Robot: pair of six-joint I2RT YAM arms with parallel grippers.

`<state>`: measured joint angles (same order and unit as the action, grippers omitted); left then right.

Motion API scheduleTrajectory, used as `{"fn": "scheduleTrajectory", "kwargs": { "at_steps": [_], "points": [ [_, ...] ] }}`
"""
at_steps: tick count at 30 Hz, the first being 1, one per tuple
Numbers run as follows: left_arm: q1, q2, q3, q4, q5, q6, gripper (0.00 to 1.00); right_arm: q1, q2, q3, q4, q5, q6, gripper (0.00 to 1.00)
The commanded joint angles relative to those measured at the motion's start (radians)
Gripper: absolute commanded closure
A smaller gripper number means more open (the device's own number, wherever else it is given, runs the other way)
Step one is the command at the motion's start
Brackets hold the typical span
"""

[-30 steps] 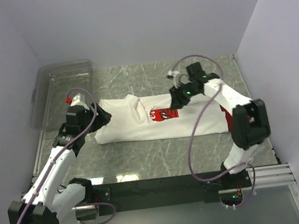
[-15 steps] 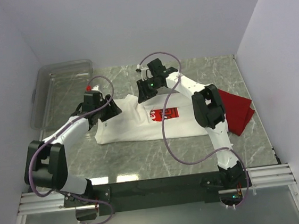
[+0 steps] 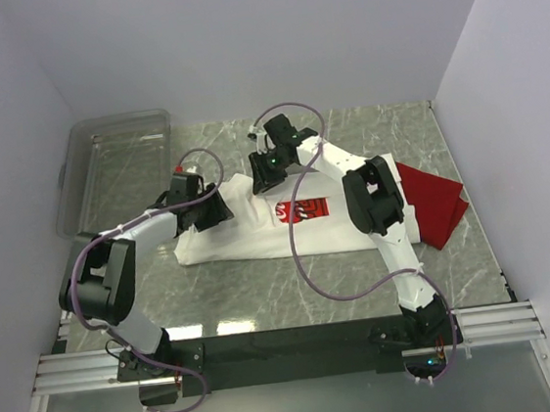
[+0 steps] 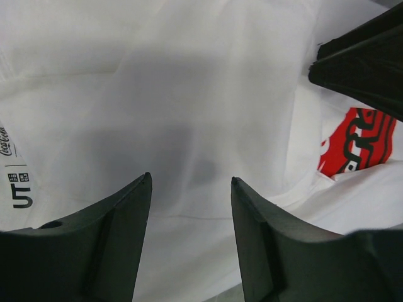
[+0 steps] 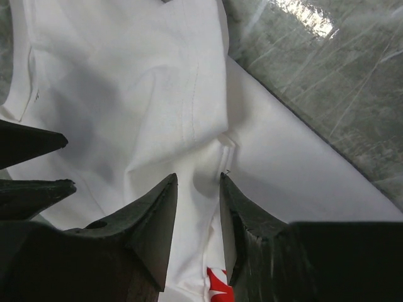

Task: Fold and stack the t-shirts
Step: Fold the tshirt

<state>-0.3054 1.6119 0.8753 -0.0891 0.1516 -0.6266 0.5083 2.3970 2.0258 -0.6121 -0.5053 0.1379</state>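
The white t-shirt (image 3: 248, 230) with the red Coca-Cola print (image 3: 301, 209) lies partly folded in the middle of the table. The red t-shirt (image 3: 437, 204) lies at its right end, partly under it. My left gripper (image 3: 219, 210) is open and low over the shirt's left part (image 4: 189, 94), with cloth showing between its fingers (image 4: 191, 182). My right gripper (image 3: 262, 176) hovers over the shirt's upper edge. Its jaws stand a little apart over a ridge of white cloth (image 5: 198, 182). The two grippers point at each other, close together.
A clear plastic bin (image 3: 113, 164) stands at the back left, beside the left arm. Bare marble table (image 3: 264, 286) shows in front of the shirt and at the back right. Walls close in the left, back and right sides.
My right gripper swept left across the white shirt, its arm uncovering the red shirt. My left gripper moved right onto the shirt.
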Motion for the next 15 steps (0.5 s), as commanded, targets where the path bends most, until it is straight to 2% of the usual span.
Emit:
{"fn": "scheduleTrajectory", "kwargs": {
  "at_steps": [1, 7, 9, 11, 13, 15],
  "points": [
    [-0.006, 0.031, -0.004, 0.028, -0.029, -0.019, 0.42, 0.007, 0.025, 0.040, -0.003, 0.025, 0.014, 0.60],
    [-0.008, 0.060, -0.016, 0.038, -0.035, -0.031, 0.42, 0.009, 0.053, 0.062, -0.023, 0.037, 0.019, 0.61],
    [-0.009, 0.063, -0.019, 0.042, -0.037, -0.033, 0.42, 0.010, 0.047, 0.053, -0.017, 0.033, 0.019, 0.66],
    [-0.011, 0.071, -0.019, 0.042, -0.044, -0.033, 0.42, 0.009, 0.034, 0.054, -0.018, 0.031, 0.017, 0.79],
    [-0.011, 0.080, -0.015, 0.031, -0.049, -0.032, 0.42, 0.007, 0.018, 0.044, -0.012, 0.036, 0.012, 0.88],
    [-0.011, 0.086, -0.010, 0.025, -0.055, -0.032, 0.42, -0.001, -0.031, 0.011, 0.012, 0.048, 0.011, 0.92]
  ]
}}
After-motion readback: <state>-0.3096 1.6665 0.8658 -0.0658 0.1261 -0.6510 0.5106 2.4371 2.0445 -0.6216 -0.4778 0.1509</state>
